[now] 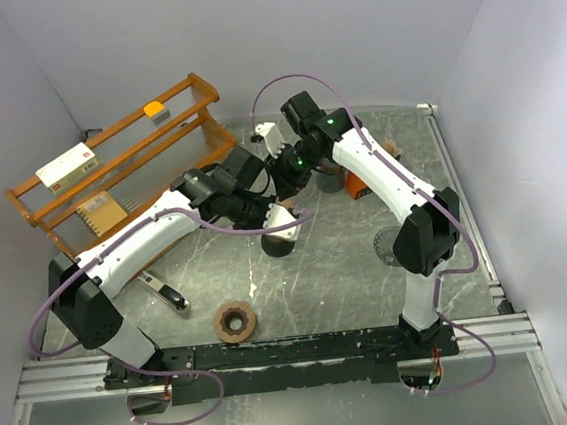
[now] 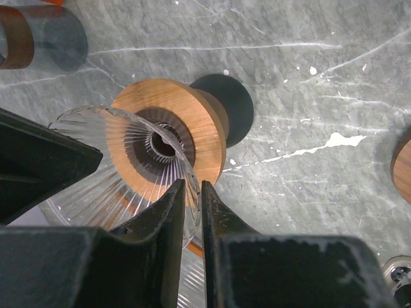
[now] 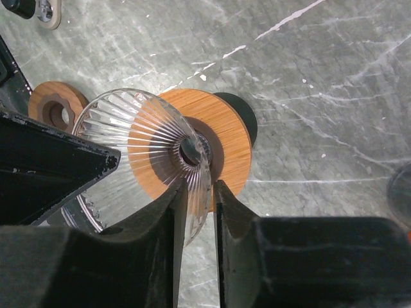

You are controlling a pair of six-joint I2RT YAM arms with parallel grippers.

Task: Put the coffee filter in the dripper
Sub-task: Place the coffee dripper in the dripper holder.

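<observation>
Left end effector point(image 2: 193, 185) is sitting nearly closed and pinching the ribbed glass wall of the dripper point(image 2: 138, 138) at the near rim, with one finger on each side of the wall. Right end effector point(image 3: 201, 186) is straddling that same glass wall at the rim. Its gap is narrow but a touch wider, and I can't tell whether its fingers are actually pressing.

The cone mouth is opening toward both wrist cameras. The wooden collar point(image 2: 199, 122) is sitting on the far side of the glass, and a dark round base point(image 2: 234, 106) is showing just beyond it against the worktop point(image 2: 321, 96).

In the top view both arms are meeting over the dripper mid-worktop, the left reaching in from the left and the right coming down from the far side.

A wooden ring point(image 1: 235, 322) is lying near the left arm's base, well apart from the dripper. A wooden rack point(image 1: 123, 163) is standing at the far left.
</observation>
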